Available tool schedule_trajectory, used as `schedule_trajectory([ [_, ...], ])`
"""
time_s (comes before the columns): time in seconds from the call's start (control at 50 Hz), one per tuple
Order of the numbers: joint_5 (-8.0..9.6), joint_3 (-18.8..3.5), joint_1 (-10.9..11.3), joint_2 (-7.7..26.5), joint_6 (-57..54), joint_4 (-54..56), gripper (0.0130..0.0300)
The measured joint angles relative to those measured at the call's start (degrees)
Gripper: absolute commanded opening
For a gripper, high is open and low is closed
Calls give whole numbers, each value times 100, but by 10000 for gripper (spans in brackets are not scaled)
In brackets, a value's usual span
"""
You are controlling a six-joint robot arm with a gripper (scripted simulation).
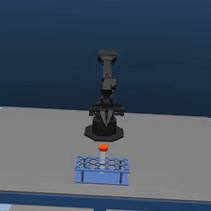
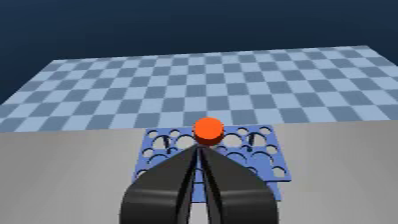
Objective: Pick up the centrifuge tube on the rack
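The blue rack [image 1: 101, 169] stands on the grey table in front of the arm's base; the wrist view shows its holed top [image 2: 258, 145]. Only the round orange-red cap of the centrifuge tube [image 2: 208, 128] shows, just past my fingertips and over the rack's holes. In the exterior view the cap [image 1: 103, 148] sits slightly above the rack's rear edge. My gripper [image 2: 199, 148] has its black fingers [image 2: 164, 185] drawn together to a thin slit right under the cap. They hide the tube's pale body. In the exterior view the gripper blends into the dark arm [image 1: 105, 88].
The grey table [image 1: 36, 150] spreads wide on both sides of the rack. Its edge lies just beyond the rack in the wrist view, with a blue checkered floor [image 2: 222, 80] past it. The arm's black base [image 1: 104, 131] stands directly behind the rack.
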Motion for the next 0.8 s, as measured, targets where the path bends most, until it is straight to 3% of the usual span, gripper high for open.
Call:
schedule_trajectory([
  [0.02, 0, 0, 0, 0, 0, 0, 300],
  [0.56, 1, -7, -1, 13, 3, -5, 300],
  [0.8, 24, -131, -22, 208, 41, -74, 300],
])
